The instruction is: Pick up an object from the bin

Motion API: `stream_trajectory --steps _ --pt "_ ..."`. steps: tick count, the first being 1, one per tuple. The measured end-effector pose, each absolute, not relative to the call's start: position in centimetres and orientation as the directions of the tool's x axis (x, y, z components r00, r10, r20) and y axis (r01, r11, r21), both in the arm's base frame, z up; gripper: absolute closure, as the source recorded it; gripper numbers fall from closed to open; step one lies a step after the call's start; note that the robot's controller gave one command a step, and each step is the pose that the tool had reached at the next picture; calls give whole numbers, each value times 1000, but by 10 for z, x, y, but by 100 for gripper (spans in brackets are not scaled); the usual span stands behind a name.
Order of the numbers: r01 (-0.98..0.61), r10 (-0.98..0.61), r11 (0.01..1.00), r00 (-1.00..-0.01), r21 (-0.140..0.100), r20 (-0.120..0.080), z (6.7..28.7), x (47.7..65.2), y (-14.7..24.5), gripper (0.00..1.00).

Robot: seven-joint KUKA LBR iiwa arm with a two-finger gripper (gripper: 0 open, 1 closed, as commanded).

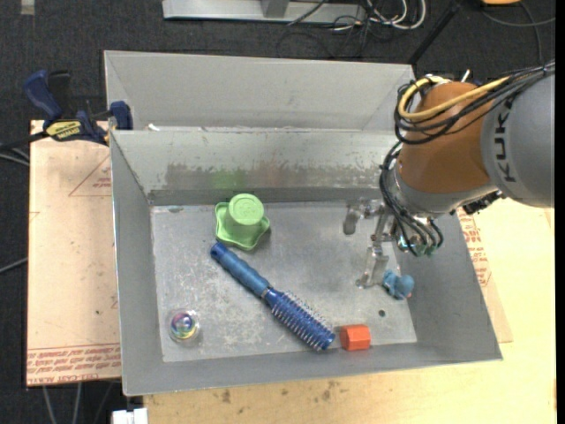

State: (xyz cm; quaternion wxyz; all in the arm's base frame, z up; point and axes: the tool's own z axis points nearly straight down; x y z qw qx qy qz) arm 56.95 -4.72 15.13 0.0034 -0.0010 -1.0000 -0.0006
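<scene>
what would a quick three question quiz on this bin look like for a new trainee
1. Multiple choice: which thing lies nearest the end effector?
A) green cup
B) small light-blue piece
C) shiny ball
2. True or false: the blue hairbrush lies with its bristle end next to the orange block.
3. Count: how many loose things lie in the bin?

Key: 1 B; 2 true; 3 five.
</scene>
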Motion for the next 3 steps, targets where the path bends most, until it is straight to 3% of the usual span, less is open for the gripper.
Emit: stream_trajectory --steps 1,2,3 --pt "-55 -55 999 -999 0 -3 84 481 -69 0" --pt "-65 -65 998 -998 1 -2 72 491 -20 0" --pt "23 23 1000 -1000 4 -6 72 501 53 0"
